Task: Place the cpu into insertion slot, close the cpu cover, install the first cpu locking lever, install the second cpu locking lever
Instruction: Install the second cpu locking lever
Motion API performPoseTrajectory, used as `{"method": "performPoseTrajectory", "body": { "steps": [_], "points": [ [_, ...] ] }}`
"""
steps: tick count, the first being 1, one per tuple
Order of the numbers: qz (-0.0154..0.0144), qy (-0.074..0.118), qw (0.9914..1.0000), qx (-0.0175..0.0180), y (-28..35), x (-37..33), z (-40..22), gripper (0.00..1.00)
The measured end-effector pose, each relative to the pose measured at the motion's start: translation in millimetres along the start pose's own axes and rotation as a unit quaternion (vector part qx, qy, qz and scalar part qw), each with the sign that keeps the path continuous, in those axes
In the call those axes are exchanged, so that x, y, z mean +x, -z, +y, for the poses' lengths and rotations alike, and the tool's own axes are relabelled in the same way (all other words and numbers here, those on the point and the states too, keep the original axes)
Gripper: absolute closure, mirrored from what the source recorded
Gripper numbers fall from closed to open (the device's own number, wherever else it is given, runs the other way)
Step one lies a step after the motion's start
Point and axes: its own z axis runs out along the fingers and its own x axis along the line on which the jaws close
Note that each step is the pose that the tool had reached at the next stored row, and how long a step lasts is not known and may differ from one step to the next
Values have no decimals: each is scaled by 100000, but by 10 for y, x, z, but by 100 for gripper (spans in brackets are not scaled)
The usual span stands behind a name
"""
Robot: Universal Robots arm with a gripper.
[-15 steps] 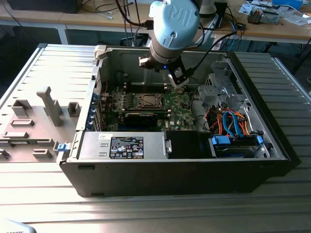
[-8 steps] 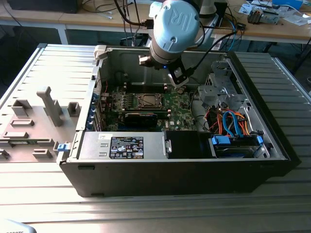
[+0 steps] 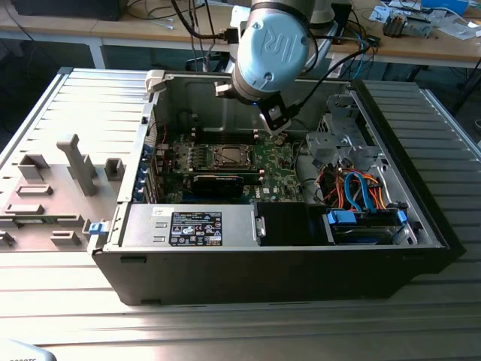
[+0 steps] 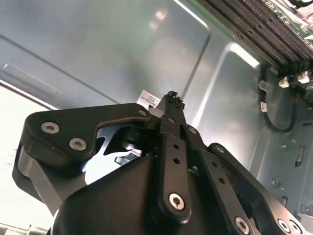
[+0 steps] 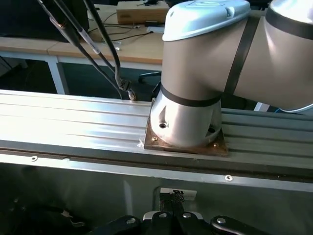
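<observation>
One arm is over the opened computer case, and its gripper hangs inside the case near the back wall, above the green circuit board. In the second wrist view the gripper shows its black fingers drawn together to a narrow tip, pressed shut with no gap, and nothing sits between them. The same closed tip shows in the first wrist view, against the grey inner wall of the case.

Down and toward the exterior view's left of the gripper lies the insertion slot, a dark square recess with a silvery rim, lying flat on the board and facing straight up. Being square, it has no clear long axis; its edges run in line with the case walls. The gripper is near it but apart, not touching. Whether the cpu sits in the slot, or how the cpu cover stands, cannot be told.

Beyond the gripper, away from the slot, sit the drive bays with blue and orange cables. In the first wrist view the arm's base stands bolted to the ribbed metal table.
</observation>
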Motion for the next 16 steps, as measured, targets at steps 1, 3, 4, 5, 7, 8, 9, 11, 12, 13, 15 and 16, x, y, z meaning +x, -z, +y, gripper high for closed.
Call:
{"method": "performPoseTrajectory", "body": {
  "steps": [1, 3, 4, 5, 7, 8, 9, 11, 12, 13, 15, 16],
  "points": [
    [-1, 3, 100000, -36, 2, 0, -3, 89],
    [148, -29, 99987, 1629, 2, 0, -4, 89],
    [326, -64, 99930, 3738, 2, 0, -5, 89],
    [414, -83, 99888, 4716, 2, 0, -4, 89],
    [640, -134, 99729, 7322, 2, 0, -5, 89],
    [781, -165, 99589, 9020, 4, 0, -7, 89],
    [898, -192, 99456, 10372, 10, 1, -12, 89],
    [1140, -248, 99118, 13200, 25, 2, -25, 89],
    [1251, -271, 98929, 14542, 31, 3, -31, 89],
    [1330, -289, 98793, 15429, 34, 3, -34, 89],
    [1512, -330, 98441, 17522, 42, 4, -40, 89],
    [1591, -352, 98264, 18480, 47, 4, -45, 89]
  ]
}}
